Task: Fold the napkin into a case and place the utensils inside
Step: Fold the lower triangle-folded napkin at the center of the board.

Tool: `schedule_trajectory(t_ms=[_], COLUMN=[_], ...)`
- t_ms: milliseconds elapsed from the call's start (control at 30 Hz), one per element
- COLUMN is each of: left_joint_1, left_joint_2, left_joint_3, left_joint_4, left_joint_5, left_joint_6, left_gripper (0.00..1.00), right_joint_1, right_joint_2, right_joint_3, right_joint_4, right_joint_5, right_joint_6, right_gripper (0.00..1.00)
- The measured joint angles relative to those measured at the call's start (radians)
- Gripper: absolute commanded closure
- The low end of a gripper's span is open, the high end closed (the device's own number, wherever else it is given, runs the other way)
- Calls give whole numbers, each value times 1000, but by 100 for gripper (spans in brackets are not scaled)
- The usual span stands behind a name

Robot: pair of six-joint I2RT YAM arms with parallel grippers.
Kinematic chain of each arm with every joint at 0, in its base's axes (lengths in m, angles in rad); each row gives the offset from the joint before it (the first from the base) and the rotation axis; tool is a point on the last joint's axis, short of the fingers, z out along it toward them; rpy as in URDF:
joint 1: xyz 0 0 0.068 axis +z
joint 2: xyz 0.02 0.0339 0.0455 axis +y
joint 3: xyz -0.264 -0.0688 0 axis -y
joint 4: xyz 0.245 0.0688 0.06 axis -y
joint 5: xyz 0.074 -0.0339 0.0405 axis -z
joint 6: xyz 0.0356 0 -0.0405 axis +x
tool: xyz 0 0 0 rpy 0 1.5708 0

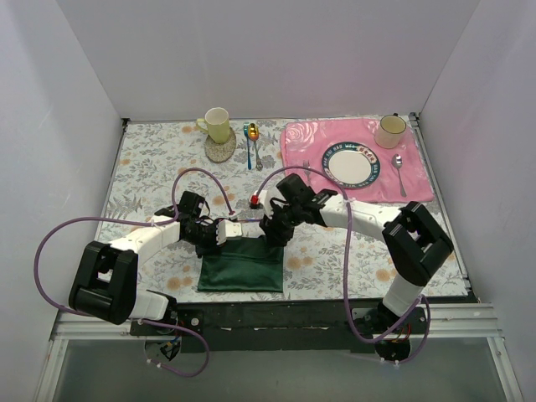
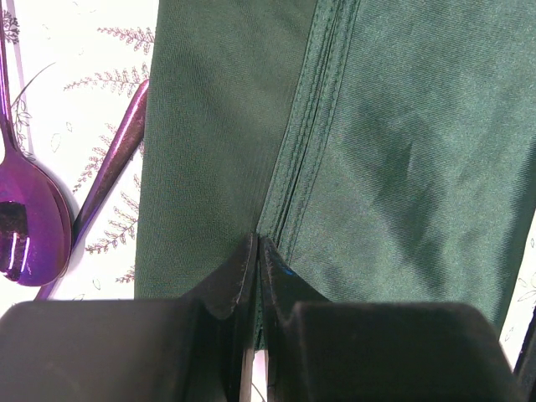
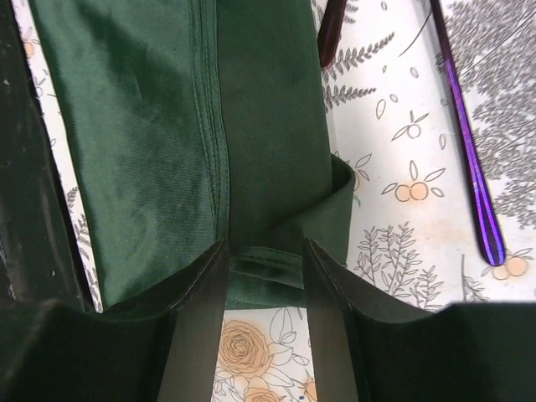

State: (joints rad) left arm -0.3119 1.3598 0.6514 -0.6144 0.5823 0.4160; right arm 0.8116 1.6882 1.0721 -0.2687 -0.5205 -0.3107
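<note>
The worktop (image 1: 151,159) was shown whole only by the top view, where the napkin (image 1: 241,266) lay at its six o'clock side, folded into a flat band that could not yet be judged a finished case.

The cloth's far edge was worked from both ends. The left gripper (image 2: 257,251) was set at eleven o'clock, its fingers pressed together on a hemmed fold. The right gripper (image 3: 264,260) was set at one o'clock, its fingers apart and straddling a turned-over flap.

For a good fold, the pinched hem should be kept taut and low, and every layer of the flap should be taken between the right fingers, so that the crease is carried over square.

Layers and stitching were shown only by the wrist views. The purple spoon (image 2: 29,222) was seen at nine o'clock in the left wrist view, beside the cloth, with a purple handle (image 2: 113,167) running up to the cloth's edge. In the top view both were all but hidden between the arms.
</note>
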Motion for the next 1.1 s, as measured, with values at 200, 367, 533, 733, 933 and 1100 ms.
schedule_trajectory(t_ms=[200,367,533,733,933,1100], left_joint_1=[0,0,-3,-5,-4,22], left_joint_2=[-2,-11,-20,-49,-101,-185], left_joint_3=[-3,-9,-14,-24,-37,-40], left_joint_4=[5,6,2,-16,-22,-18], left_joint_5=[0,0,-1,0,0,35], left_joint_6=[-7,-14,-25,-37,-88,-115], left_gripper=[100,100,99,90,72,60], right_joint_1=[45,80,111,140,144,144], right_joint_2=[26,26,26,32,35,35], right_joint_3=[0,0,0,0,0,0], right_joint_4=[-14,-21,-29,-44,-45,-47], right_joint_5=[71,130,191,270,309,326], right_joint_6=[35,36,24,17,14,0], right_gripper=[59,67,71,99,99,99])
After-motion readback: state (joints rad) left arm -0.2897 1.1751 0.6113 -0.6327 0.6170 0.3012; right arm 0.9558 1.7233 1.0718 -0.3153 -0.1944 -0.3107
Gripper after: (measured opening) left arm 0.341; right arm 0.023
